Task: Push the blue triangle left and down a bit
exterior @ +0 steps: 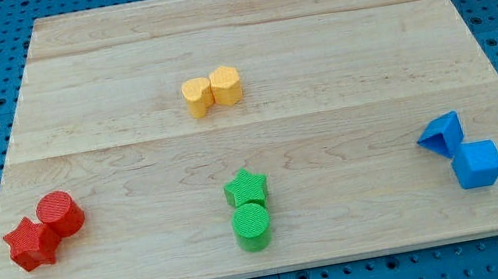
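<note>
Our tip is out of view, state unknown. Blue triangle [442,135] sits far right, touching blue cube [479,164]; we push from its right.

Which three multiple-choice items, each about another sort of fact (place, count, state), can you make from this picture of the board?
1. Where is the blue triangle?
A. at the view's right
B. at the view's top left
C. in the middle

2. How many blocks lie on the board?
A. six
B. eight
C. ten

3. How does the green star stand to the green cylinder?
A. far apart
B. touching it, just above it in the view
C. stacked on a red block

Answers:
1 A: it sits near the right edge, beside the blue cube.
2 B: four pairs show, yellow, red, green and blue.
3 B: no gap shows between them.
My tip does not show in the view.
</note>
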Available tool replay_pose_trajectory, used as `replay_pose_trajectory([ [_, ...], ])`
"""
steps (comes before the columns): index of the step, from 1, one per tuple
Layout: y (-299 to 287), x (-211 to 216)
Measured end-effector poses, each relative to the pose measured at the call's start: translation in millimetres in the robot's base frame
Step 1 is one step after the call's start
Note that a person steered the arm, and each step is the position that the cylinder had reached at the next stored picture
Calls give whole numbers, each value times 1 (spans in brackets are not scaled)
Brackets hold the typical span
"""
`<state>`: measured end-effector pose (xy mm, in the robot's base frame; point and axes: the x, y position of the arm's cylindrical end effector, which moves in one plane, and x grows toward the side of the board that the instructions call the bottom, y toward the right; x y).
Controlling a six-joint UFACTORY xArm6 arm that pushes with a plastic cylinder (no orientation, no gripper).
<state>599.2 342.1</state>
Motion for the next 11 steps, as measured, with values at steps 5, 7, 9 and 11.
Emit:
replay_pose_trajectory([
  [5, -93, -98],
  [7, -149, -91],
  [9, -149, -127],
  [11, -198, -137],
])
